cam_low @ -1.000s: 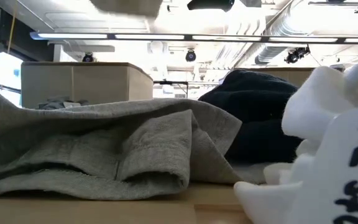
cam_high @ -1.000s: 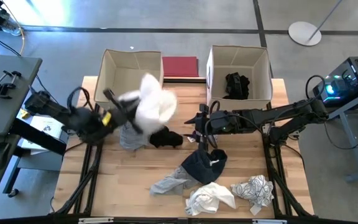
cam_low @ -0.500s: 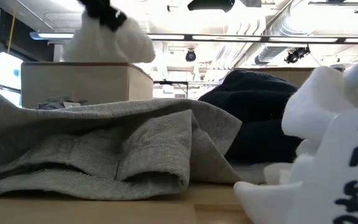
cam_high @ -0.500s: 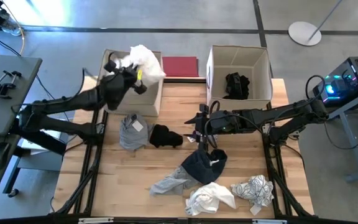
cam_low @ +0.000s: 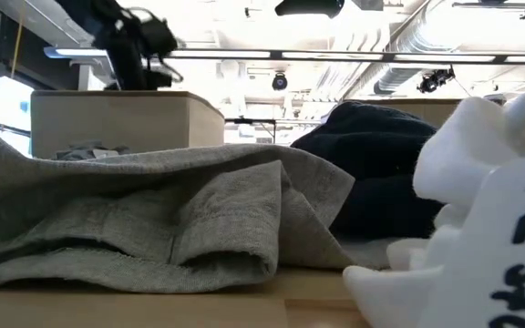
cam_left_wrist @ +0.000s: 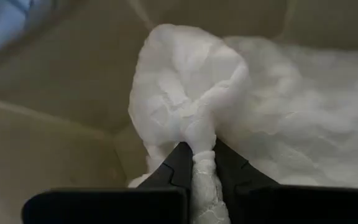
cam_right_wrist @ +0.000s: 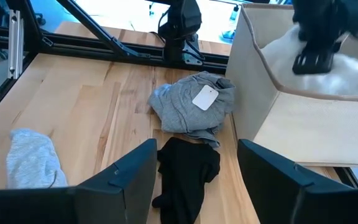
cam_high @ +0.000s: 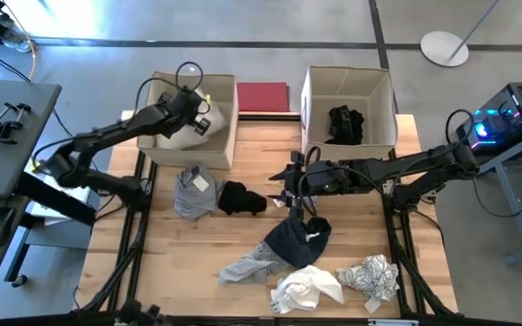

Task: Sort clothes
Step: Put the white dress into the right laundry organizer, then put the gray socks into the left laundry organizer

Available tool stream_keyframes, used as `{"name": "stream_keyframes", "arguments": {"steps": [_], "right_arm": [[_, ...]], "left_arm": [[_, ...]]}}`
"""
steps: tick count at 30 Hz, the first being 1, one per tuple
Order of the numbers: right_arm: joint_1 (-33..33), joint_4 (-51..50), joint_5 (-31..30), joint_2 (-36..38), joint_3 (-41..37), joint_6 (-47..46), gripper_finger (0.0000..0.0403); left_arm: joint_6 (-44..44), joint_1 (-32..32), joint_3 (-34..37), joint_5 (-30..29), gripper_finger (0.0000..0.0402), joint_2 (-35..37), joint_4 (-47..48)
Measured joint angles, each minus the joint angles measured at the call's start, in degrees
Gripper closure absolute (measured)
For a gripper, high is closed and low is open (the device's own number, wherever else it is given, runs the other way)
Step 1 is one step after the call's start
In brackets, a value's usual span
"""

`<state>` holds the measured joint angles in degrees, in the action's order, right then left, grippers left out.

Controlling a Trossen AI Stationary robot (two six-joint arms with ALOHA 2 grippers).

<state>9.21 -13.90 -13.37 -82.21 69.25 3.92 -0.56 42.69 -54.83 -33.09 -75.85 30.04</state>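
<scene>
1. High view: my left tool (cam_high: 198,116) lowers a white soft garment (cam_high: 187,134) into the left beige fabric box (cam_high: 161,91); several garments remain on the wooden surface (cam_high: 152,244).
2. Left wrist view: fingers (cam_left_wrist: 182,163) clamped on white cloth.
3. Right wrist view: my right tool (cam_right_wrist: 194,177) waits, fingers apart, above a black garment (cam_right_wrist: 185,171).

Black lettering on the white patterned garment (cam_low: 509,228) shows only unreadable fragments; nothing else carries text.
</scene>
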Motion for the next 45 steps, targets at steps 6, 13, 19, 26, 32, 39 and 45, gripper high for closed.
{"name": "stream_keyframes", "arguments": {"steps": [6, 13, 19, 26, 32, 39, 45], "right_arm": [[0.0, 0.0, 0.0, 0.0, 0.0, 0.0, 0.0192], [-0.6, 0.0, 0.0, 0.0, 0.0, 0.0, 0.0192], [-2.0, 0.0, 0.0, 0.0, 0.0, 0.0, 0.0192], [-4.9, 0.0, 0.0, 0.0, 0.0, -0.1, 0.0192], [-6.6, 0.0, 0.0, 0.0, 0.0, -3.0, 0.0192], [-6.6, 0.0, 1.0, 0.0, 0.0, -3.7, 0.0192], [-6.4, -0.4, 1.4, 0.4, 0.0, -7.3, 0.0192]], "left_arm": [[-0.1, 3.1, 0.0, 2.3, 0.0314, -6.4, -0.3], [-3.1, 5.4, 0.0, 12.8, 0.0196, -6.1, -1.3], [-2.5, 5.2, 0.0, 12.9, 0.0154, -0.4, 1.3], [-3.7, 3.7, 1.9, 21.5, 0.0158, 6.3, -3.9], [-3.5, 5.5, 13.1, 31.3, 0.016, 4.1, -17.4], [-0.5, 7.3, 17.7, 31.1, 0.016, -2.5, -15.5], [2.3, 7.2, 14.6, 30.8, 0.0161, -0.2, -9.8]]}}
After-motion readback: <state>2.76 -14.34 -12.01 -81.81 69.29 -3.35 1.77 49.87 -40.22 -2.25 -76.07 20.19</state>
